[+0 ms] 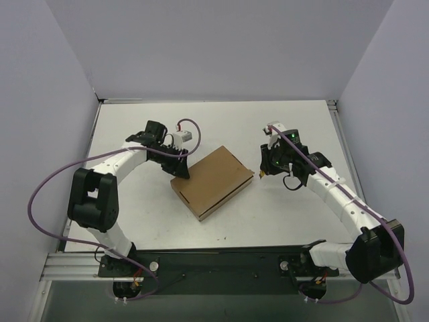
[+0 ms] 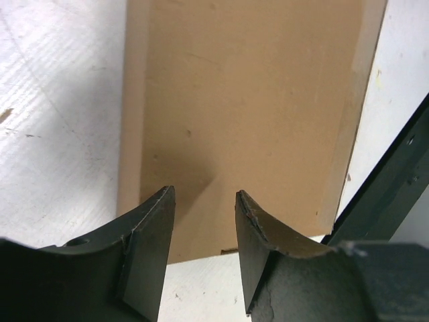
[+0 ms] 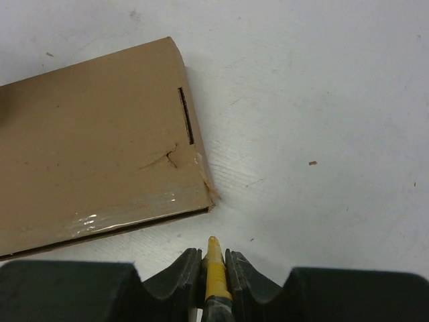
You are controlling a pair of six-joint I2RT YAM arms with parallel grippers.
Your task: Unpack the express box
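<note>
Top external view puts the express box (image 1: 213,181) flat and askew in the middle of the counter (image 1: 281,215), lid down, nothing taken out. From the right wrist, clear tape (image 3: 120,213) along one edge looks slit, so I judge the job begun: now lift the flap, empty it. At the box's right corner my right fingers (image 3: 186,268) are clenched on a small yellow-handled tool (image 3: 214,265), its tip just beside the cardboard. Over the box's left end my left fingers (image 2: 151,231) hang spread, holding nothing.
</note>
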